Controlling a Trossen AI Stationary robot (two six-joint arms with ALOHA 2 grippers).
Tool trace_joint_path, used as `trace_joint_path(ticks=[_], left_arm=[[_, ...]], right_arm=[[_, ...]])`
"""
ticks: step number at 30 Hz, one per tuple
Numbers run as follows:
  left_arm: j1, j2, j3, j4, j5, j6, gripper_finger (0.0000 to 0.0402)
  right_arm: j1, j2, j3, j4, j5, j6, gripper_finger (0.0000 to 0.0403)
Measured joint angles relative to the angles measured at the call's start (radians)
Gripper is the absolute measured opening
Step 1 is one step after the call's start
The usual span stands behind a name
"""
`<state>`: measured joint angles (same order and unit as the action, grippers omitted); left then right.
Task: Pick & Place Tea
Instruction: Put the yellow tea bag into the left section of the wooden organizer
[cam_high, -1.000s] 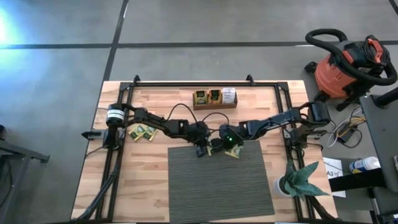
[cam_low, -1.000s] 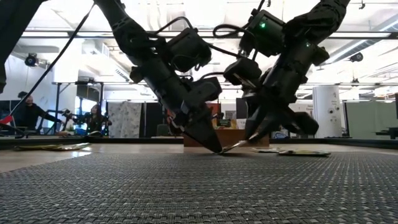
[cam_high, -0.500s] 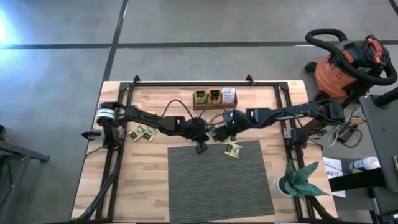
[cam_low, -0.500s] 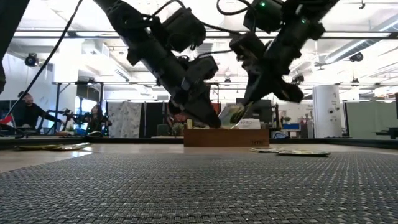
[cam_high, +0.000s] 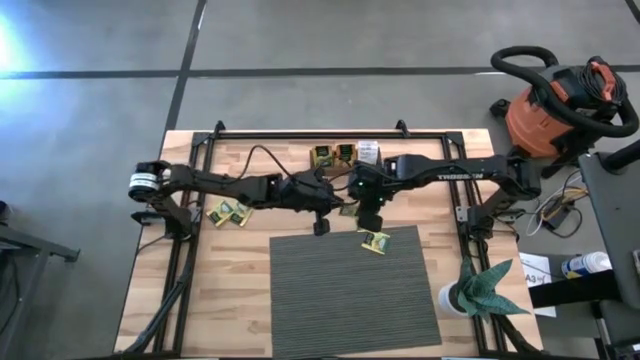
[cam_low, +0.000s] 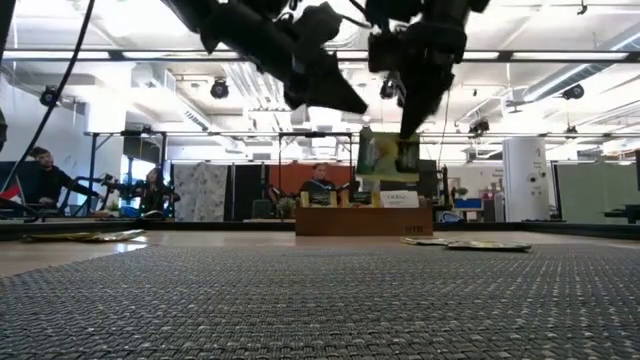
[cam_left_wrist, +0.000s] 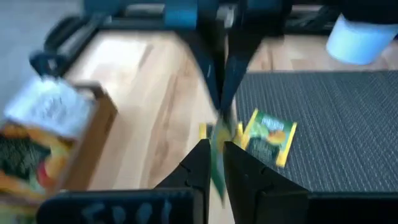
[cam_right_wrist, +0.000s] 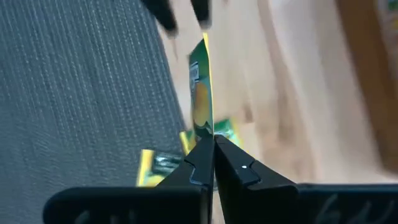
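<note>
both grippers hang above the bare wood between the wooden tray (cam_high: 345, 158) and the dark woven mat (cam_high: 350, 290), close to each other. right gripper (cam_right_wrist: 210, 144) has its fingers pinched together on the edge of one yellow-green tea sachet (cam_right_wrist: 201, 99); in the low view that sachet (cam_low: 388, 156) hangs flat and upright under the fingertips, clear of the table, in front of the tray (cam_low: 365, 220). left gripper (cam_left_wrist: 213, 147) sits just beside it on the side away from the vacuum, its fingers set narrowly apart; a blurred yellow-green edge shows between them in the left wrist view, and whether it is held there cannot be told.

two more sachets lie at the mat's edge nearest the tray, one on the edge just below the right gripper (cam_high: 368, 210) in the high view and one beside it on the wood. two further sachets (cam_high: 228, 212) lie together on the wood, well off to the left arm's side of the tray. the tray itself holds dark-centred sachets (cam_high: 334, 154) in two compartments and a white one (cam_high: 368, 152) in the third.

beyond the table's right edge stand an orange shop vacuum (cam_high: 560, 105) on the floor and a green plant-like object (cam_high: 480, 288) at the table's corner. people (cam_low: 45, 180) sit in the room behind the table.
</note>
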<state>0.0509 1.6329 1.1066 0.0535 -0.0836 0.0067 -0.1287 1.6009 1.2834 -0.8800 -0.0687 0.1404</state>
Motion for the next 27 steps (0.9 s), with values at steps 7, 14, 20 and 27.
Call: trace_joint_path(ticks=[7, 14, 20, 27], left_arm=[[0.004, 0.01, 0.041, -0.032, 0.017, 0.047, 0.0039], [0.005, 0.009, 0.045, -0.113, -0.086, 0.068, 0.0039], [0.005, 0.008, 0.052, -0.117, -0.156, 0.072, 0.004], [0.007, 0.007, 0.062, -0.114, -0.067, 0.057, 0.004]], right_arm=[[0.019, 0.091, 0.176, -0.104, 0.099, -0.17, 0.0008], [0.019, 0.134, 0.248, -0.189, 0.122, -0.24, 0.0008], [0.019, 0.133, 0.248, -0.217, 0.125, -0.261, 0.0008], [0.021, 0.132, 0.248, -0.187, 0.149, -0.278, 0.0008]])
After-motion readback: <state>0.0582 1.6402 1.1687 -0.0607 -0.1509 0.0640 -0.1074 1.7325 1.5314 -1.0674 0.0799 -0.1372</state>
